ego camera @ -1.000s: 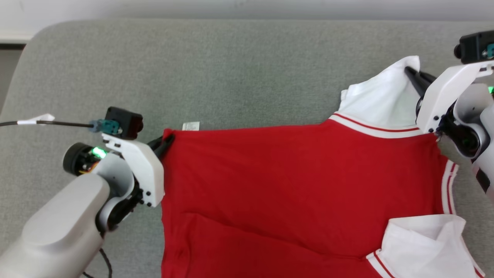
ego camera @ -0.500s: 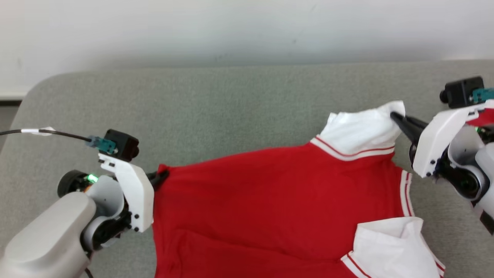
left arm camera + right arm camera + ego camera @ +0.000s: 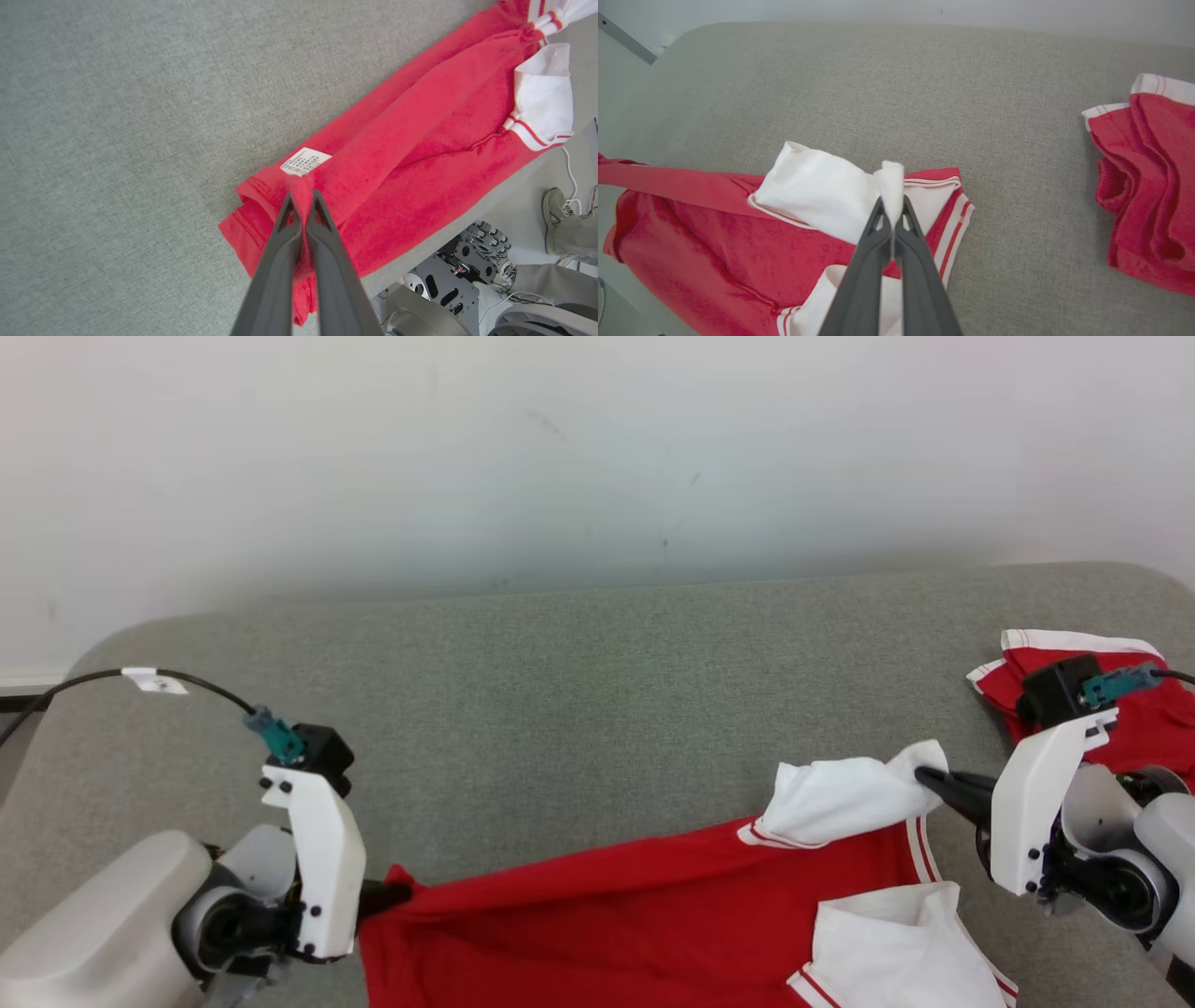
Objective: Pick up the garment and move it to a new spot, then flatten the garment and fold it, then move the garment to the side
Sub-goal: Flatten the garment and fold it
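At the bottom of the head view, the red garment (image 3: 635, 915) with white sleeves lies on the grey tabletop (image 3: 579, 709), pulled taut between both grippers and cut off by the frame's lower edge. Left gripper (image 3: 397, 894), lower left: fingers clamped on a red hem corner, just beside the white care label (image 3: 304, 162). Right gripper (image 3: 934, 779), right side: fingers pinched shut on the white sleeve (image 3: 840, 798). A second red garment (image 3: 1153, 728) sits bunched at the right edge, apart from the first.

Left claw (image 3: 400, 894), right claw (image 3: 926, 777) wide apart, each clamped on garment (image 3: 607, 933).
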Motion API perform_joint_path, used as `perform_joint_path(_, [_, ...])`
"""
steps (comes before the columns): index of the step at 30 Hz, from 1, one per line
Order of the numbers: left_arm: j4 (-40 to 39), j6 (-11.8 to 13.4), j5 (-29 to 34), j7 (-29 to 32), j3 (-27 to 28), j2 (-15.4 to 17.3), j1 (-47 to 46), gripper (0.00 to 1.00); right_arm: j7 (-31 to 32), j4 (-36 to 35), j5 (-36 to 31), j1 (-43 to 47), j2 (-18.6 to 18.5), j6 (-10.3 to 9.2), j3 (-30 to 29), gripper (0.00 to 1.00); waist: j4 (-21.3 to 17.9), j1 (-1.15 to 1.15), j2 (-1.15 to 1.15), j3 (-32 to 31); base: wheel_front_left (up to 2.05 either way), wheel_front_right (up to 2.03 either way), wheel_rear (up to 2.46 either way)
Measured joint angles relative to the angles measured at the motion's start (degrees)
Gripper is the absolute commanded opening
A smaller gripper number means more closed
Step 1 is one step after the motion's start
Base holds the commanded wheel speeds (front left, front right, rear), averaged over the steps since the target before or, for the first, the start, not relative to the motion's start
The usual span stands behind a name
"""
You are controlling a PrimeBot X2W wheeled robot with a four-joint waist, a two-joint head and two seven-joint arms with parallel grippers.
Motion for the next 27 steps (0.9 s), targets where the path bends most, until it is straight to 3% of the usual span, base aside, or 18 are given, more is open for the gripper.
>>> perform_joint_path(8, [3.1, -0.7, -2.0, 4.4, -2.4, -1.2, 0.8, 0.0, 5.7, -2.8, 2.3, 3.3, -1.2, 0.0, 1.7, 0.0, -1.3, 0.0, 0.0, -1.4, 0.0, 0.0, 0.0])
perform_joint_path(18, [5.7, -1.2, -2.7, 5.4, -3.1, -1.9, 1.1, 0.0, 12.6, -5.8, 4.9, 6.5, -2.5, 0.0, 2.3, 0.0, -2.3, 0.0, 0.0, -1.3, 0.0, 0.0, 0.0])
perform_joint_path(27, [7.3, -1.4, -3.2, 6.0, -3.5, -2.1, 1.7, 0.0, 15.2, -7.4, 5.2, 8.6, -2.5, 0.0, 1.5, 0.0, -2.7, 0.01, 0.0, -1.4, 0.0, 0.0, 0.0])
